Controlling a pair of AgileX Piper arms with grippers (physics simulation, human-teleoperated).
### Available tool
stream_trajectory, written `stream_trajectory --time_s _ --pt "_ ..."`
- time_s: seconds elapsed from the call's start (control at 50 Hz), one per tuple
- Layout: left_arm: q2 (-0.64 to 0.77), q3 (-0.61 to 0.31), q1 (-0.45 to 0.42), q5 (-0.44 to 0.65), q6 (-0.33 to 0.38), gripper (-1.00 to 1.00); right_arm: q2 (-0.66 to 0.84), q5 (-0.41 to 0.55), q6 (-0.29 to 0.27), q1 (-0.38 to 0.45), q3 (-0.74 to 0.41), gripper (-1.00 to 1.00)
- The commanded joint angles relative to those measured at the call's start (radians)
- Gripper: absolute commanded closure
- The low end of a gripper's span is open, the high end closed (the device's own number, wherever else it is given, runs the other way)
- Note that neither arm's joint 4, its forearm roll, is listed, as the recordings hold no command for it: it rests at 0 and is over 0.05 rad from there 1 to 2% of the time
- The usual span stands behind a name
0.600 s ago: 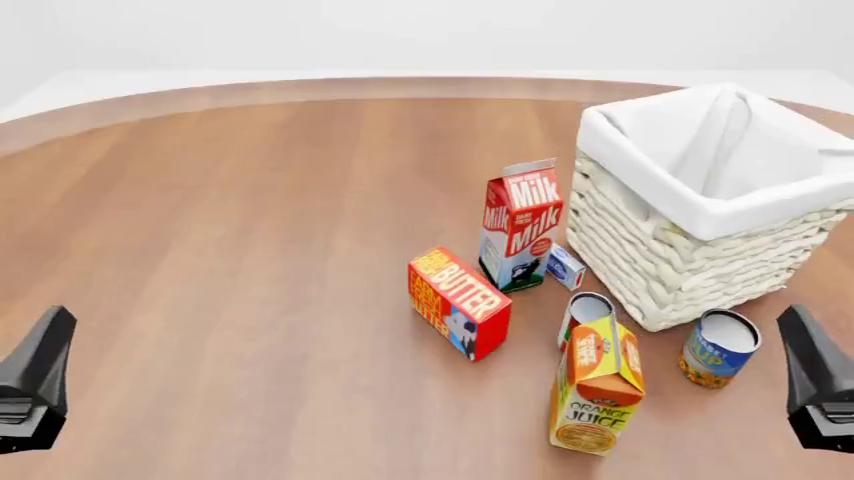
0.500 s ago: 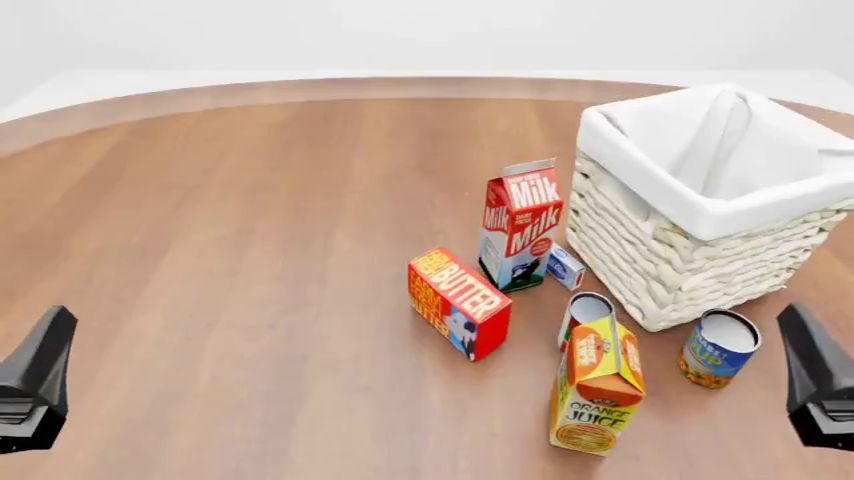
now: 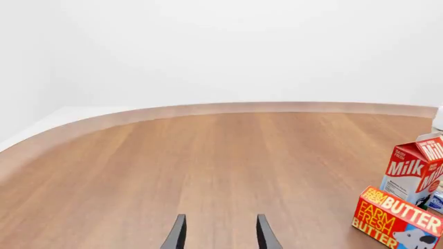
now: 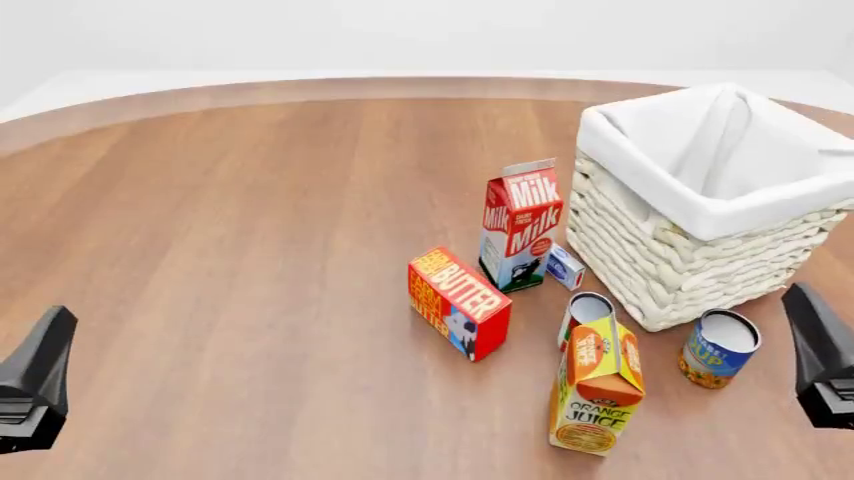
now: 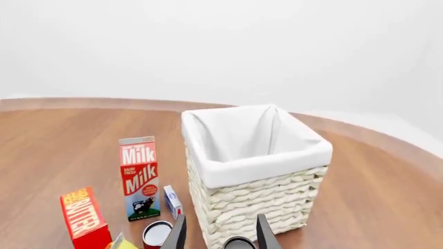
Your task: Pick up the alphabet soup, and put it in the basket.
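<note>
Alphabet soup [image 4: 719,347] whole in front view; right pincer [image 5: 220,232] is still short of it.

1. We count two cans: the alphabet soup [image 4: 719,348] at about 4 o'clock of the worktop [image 4: 240,220], and a red-and-white can [image 4: 585,315] just left of it.
2. We count two gabled cartons: the milk carton [image 4: 522,226] and the orange juice carton [image 4: 597,385].
3. We see two boxes: one butter box [image 4: 457,302] and one small blue-and-white box [image 4: 566,268].
4. We count one basket [image 4: 694,255], at 2 o'clock.
5. We see two tools: the left tool [image 4: 32,385] and the right tool [image 4: 823,357].
</note>
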Motion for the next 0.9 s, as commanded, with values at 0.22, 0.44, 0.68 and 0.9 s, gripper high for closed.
stream_trajectory --time_s 0.22,0.44,0.68,0.9 --pt "0.0 0.0 0.0 0.0 0.0 -1.0 0.043 0.111 -0.052 0.006 -0.098 -1.0" --pt "0.0 0.0 0.0 0.0 0.0 -1.0 0.071 0.169 -0.027 -0.004 -0.141 -1.0" --pt "0.0 0.0 0.0 0.0 0.0 -1.0 0.082 0.235 -0.01 -0.02 -0.172 -1.0" --pt "0.0 0.0 0.0 0.0 0.0 -1.0 0.107 0.298 -0.012 -0.027 -0.218 -1.0"
